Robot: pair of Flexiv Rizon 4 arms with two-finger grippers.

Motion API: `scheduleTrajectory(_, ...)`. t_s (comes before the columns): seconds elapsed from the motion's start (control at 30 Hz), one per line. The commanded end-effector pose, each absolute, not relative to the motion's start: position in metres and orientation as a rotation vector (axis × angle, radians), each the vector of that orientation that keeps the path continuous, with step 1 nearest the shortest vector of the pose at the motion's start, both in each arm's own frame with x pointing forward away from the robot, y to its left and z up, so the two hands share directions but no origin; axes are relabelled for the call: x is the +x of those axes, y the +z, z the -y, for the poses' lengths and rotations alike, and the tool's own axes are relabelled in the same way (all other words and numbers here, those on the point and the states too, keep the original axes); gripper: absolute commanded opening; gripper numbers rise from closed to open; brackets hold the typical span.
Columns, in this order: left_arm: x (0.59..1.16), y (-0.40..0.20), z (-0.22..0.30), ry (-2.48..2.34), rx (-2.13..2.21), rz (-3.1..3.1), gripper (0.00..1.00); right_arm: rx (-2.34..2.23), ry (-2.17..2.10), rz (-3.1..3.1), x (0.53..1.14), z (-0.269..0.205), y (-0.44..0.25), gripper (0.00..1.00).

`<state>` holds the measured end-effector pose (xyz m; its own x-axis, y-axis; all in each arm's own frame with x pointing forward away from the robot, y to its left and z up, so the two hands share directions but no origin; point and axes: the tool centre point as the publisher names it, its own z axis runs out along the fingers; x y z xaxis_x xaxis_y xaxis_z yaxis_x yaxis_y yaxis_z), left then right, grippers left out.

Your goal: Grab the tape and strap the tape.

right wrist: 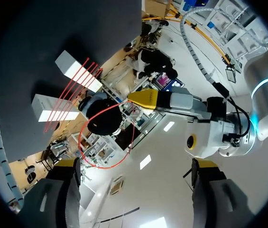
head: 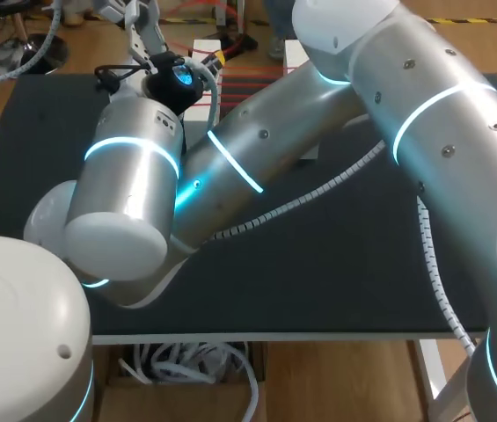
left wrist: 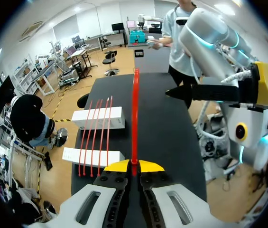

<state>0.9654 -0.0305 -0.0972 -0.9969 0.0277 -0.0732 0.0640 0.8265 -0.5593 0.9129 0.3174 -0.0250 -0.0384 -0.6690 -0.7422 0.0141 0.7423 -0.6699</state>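
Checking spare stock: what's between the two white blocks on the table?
Several red straps run from one white block to the other, over bare black table. Clearest in the left wrist view.

Two white boxes sit on the one tabletop [left wrist: 171, 133]: the far box [left wrist: 117, 117] and the near box [left wrist: 117, 158]. The red tape strands number six: five strapped strands [left wrist: 95, 137] lie across both boxes, and one looped strand [left wrist: 135, 114] is pinched in the left hand [left wrist: 134, 166]. There are two hands, the other being the right hand [right wrist: 134, 164]
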Motion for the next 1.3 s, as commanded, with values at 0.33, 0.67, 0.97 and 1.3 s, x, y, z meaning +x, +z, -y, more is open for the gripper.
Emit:
scheduleTrajectory(0.33, 0.959, -0.142, -0.061, -0.678, -0.338, -2.951, 0.00, -0.561, -0.599, -1.527, 0.913, -0.317, -0.023, 1.00)
scheduleTrajectory(0.67, 0.930, -0.188, -0.141, -0.486, -0.638, -3.000, 0.00, -0.561, -0.599, -1.527, 0.913, -0.317, -0.023, 1.00)
scheduleTrajectory(0.97, 0.908, -0.212, -0.187, -0.410, -0.784, -3.000, 0.00, -0.561, -0.599, -1.527, 0.913, -0.317, -0.023, 1.00)
scheduleTrajectory(1.3, 0.892, -0.235, -0.231, -0.346, -0.936, -3.010, 0.00, -0.561, -0.599, -1.527, 0.913, -0.317, -0.023, 1.00)
